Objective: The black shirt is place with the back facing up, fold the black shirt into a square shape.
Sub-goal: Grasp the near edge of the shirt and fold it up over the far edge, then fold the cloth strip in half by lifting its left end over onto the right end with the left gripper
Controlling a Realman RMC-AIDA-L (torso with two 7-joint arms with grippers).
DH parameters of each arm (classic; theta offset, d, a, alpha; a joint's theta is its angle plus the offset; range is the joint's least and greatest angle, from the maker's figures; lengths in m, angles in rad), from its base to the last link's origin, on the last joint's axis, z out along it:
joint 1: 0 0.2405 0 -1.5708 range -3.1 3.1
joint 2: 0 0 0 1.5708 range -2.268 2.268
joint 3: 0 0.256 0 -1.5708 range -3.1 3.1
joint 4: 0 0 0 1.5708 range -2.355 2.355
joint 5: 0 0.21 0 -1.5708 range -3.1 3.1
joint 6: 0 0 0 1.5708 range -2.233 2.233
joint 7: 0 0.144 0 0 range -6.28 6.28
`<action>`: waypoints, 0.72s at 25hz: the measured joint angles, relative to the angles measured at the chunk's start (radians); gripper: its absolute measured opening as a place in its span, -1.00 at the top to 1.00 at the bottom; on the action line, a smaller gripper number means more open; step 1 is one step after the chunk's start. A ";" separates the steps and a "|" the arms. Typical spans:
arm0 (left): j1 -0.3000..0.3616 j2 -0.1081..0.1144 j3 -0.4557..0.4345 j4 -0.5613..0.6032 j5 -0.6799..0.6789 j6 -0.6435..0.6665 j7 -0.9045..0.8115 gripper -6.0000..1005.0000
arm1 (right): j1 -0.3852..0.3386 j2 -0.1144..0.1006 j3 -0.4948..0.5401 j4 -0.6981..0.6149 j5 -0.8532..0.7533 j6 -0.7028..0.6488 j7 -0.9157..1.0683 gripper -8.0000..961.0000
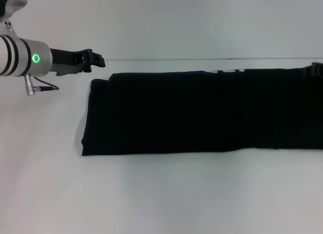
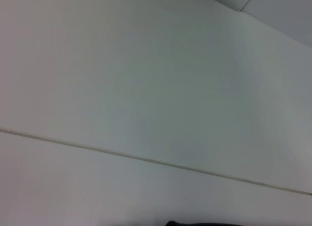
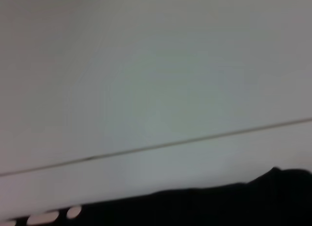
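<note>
Lying flat on the plain white bench (image 1: 161, 198) as a long horizontal band: the large black soft-fabric shirt (image 1: 202, 112), already folded lengthwise, its left end squared off near the bench's middle-left and its right end running out of the head view. Peeking along the far edge, only slivers of white lettering (image 1: 224, 71), too cut off to read. Showing at the upper left of the head view, the left arm's silver wrist with a glowing green ring (image 1: 36, 58), and beyond it the black jointed left pincer (image 1: 96, 59), hovering above the bench just beyond the shirt's far left corner, apart from the fabric; fingers seen from the side, partly open. Appearing at the far right edge, a small dark bit at the shirt's far corner, possibly the right pincer, too cropped for telling anything. Showing in the left wrist view mostly bare white surface and a seam line, with a thin dark sliver at the frame's edge. Showing in the right wrist view the shirt's black edge (image 3: 219, 206) against white, blurred.
</note>
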 joint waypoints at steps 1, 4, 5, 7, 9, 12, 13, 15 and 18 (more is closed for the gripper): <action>0.000 -0.001 0.000 -0.001 0.000 0.000 0.000 0.16 | 0.001 0.000 -0.005 0.002 0.001 -0.012 0.003 0.22; 0.000 -0.002 0.000 -0.002 0.000 0.001 0.000 0.16 | -0.004 -0.003 0.022 -0.024 0.028 -0.072 0.004 0.22; 0.000 -0.002 0.000 -0.002 0.000 0.001 0.001 0.16 | -0.009 -0.004 0.036 -0.043 0.050 -0.099 -0.002 0.22; 0.002 -0.003 0.000 -0.001 0.000 0.007 0.001 0.16 | -0.021 -0.008 0.053 -0.083 0.095 -0.150 -0.016 0.22; 0.005 -0.001 -0.001 0.001 0.000 0.038 0.001 0.16 | -0.031 -0.011 0.060 -0.136 0.129 -0.218 -0.018 0.20; 0.014 0.021 -0.016 0.001 -0.001 0.162 0.000 0.16 | -0.028 -0.028 0.064 -0.226 0.135 -0.334 0.010 0.16; 0.018 0.032 -0.029 -0.002 0.000 0.226 -0.001 0.16 | -0.019 -0.042 0.064 -0.240 0.128 -0.375 0.033 0.15; 0.030 0.049 -0.096 -0.005 -0.001 0.358 0.001 0.16 | 0.005 -0.075 0.061 -0.248 0.112 -0.437 0.080 0.14; 0.067 0.062 -0.236 -0.006 -0.001 0.509 0.022 0.16 | 0.033 -0.112 0.061 -0.245 0.073 -0.486 0.130 0.14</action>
